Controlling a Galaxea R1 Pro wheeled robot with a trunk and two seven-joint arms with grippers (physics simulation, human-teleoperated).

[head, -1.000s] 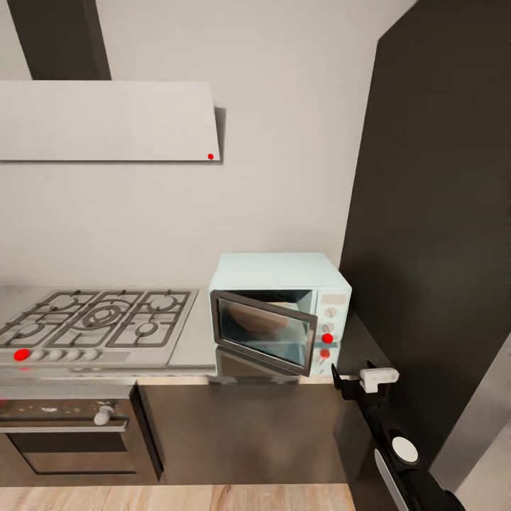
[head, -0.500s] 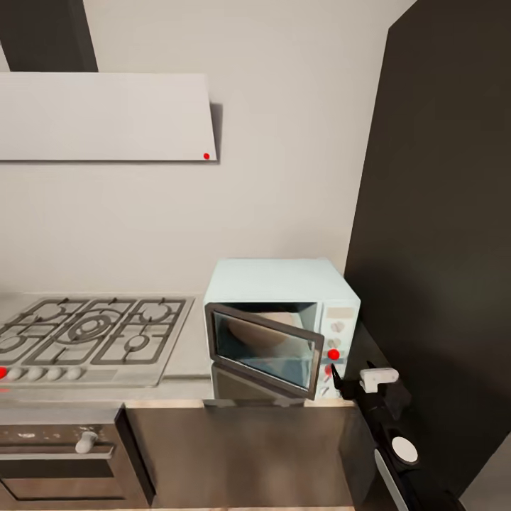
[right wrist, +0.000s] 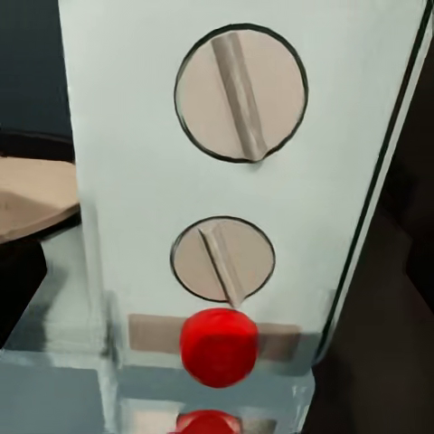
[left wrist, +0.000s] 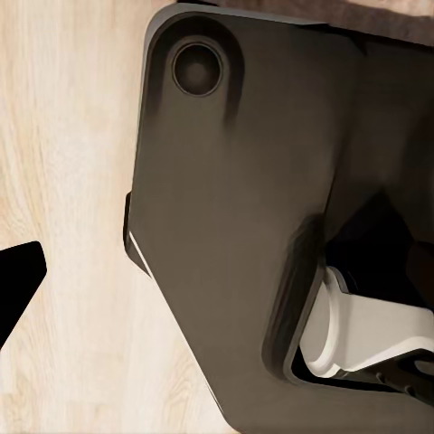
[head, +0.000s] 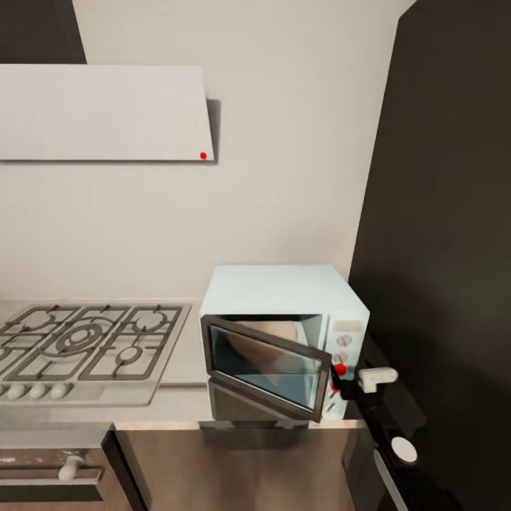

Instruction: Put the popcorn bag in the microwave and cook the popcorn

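Note:
The pale-blue microwave (head: 282, 287) stands on the grey countertop (head: 170, 406) with its dark glass door (head: 266, 365) swung partly open. A tan shape (head: 273, 331) sits in the cavity, too blurred to tell whether it is the popcorn bag. My right gripper (head: 338, 382) is at the control panel, its black fingers just below the red indicator light (head: 340, 369). The right wrist view faces the panel close up: two round knobs (right wrist: 241, 93) and the red light (right wrist: 218, 346). In the left wrist view one black fingertip (left wrist: 18, 282) hangs over wooden floor beside my dark base (left wrist: 253, 199).
A gas hob (head: 85, 346) lies left of the microwave, under a white extractor hood (head: 106, 113). The black oven's handle (head: 69, 468) shows at the lower left. A tall dark cabinet (head: 440, 248) stands immediately right of the microwave and my right arm.
The camera has moved in and rightward, so hob and oven slide left and down. My right gripper now sits closer to the red light on the panel. The door stays ajar.

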